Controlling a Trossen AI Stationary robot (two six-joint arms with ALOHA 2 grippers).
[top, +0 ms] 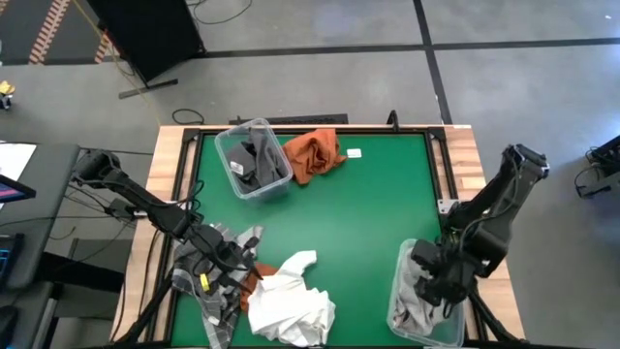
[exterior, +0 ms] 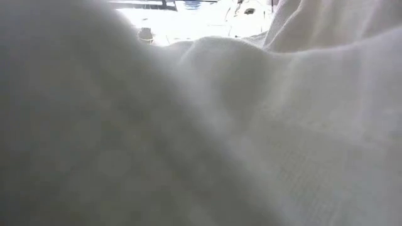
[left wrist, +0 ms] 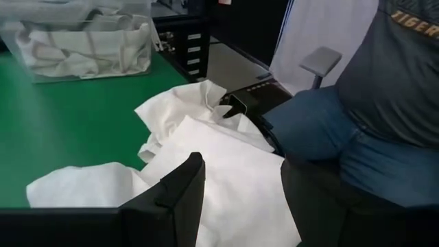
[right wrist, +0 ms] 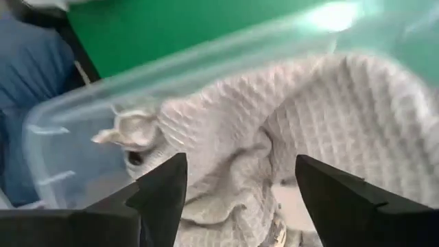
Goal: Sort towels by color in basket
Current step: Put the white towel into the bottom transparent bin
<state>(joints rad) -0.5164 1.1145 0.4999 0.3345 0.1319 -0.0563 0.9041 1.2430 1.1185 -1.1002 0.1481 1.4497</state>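
The plain white towel [top: 291,302] is heaped at the near edge of the green table [top: 358,223], and just beside it the left gripper [top: 221,276] is raised with its fingers parted over a grey plaid towel [top: 225,254]; whether anything is gripped cannot be told. At the table's near right corner the right gripper [right wrist: 240,199] is spread wide, empty, above a light waffle towel [right wrist: 288,137] lying in a clear bin [top: 423,296]. Farther back, a dark grey towel [top: 257,163] is seen in a second clear bin [top: 231,174], with the rust-orange towel [top: 315,153] just beside it.
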